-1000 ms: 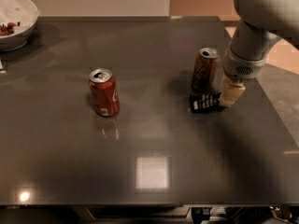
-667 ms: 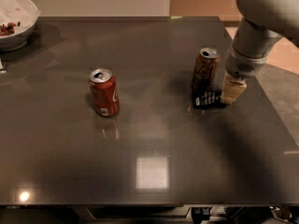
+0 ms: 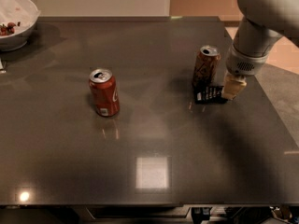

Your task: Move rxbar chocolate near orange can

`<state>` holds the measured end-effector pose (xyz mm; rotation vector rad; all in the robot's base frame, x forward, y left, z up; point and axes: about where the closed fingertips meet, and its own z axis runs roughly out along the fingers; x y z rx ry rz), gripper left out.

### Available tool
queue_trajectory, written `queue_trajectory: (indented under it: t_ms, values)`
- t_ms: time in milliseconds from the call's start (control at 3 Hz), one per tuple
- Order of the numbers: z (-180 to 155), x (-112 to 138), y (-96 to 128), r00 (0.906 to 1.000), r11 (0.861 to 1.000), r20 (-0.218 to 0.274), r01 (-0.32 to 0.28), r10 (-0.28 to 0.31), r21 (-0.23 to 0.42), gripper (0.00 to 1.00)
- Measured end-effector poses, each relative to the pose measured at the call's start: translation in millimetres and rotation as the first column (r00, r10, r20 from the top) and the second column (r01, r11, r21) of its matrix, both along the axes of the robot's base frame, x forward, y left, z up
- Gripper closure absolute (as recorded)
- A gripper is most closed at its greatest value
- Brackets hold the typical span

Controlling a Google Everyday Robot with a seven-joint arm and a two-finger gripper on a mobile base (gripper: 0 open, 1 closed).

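Starting at the near edge: a dark, glossy counter [image 3: 70, 171], with a pale square of reflected light on its front part. Farther back, left of middle, a red cola can [image 3: 104, 93], upright, silver top, well apart from everything else. To the right at about the same depth, the rxbar chocolate [image 3: 209, 94], lying flat on the counter, black wrapper with white lettering, just in front of the orange can and close by its base; touching it or not, cannot tell. At the bar's right end, the tool [image 3: 233, 87], cream-coloured tip low over the counter and meeting the wrapper's edge, hanging from a pale grey arm [image 3: 261, 27] that comes in from the upper right. Open, closed or gripping the bar: cannot tell. Just behind the bar, the orange can [image 3: 206, 65], upright, amber-brown body, silver top. Far back in the left corner, a white bowl [image 3: 18, 34] with small reddish bits inside, partly cut off by the frame.
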<state>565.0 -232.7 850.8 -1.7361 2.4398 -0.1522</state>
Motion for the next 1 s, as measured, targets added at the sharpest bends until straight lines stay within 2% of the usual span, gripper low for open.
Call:
queue_trajectory:
  t_ms: [333,667,1000]
  values:
    - [-0.7,0.4,0.4,1.0,1.0,0.001,-0.001,0.001,0.0,0.14]
    - [-1.3,0.7,0.9,1.0,1.0,0.002,-0.002,0.002,0.0,0.0]
    - [-1.3,0.7,0.9,1.0,1.0,0.002,-0.002,0.002,0.0,0.0]
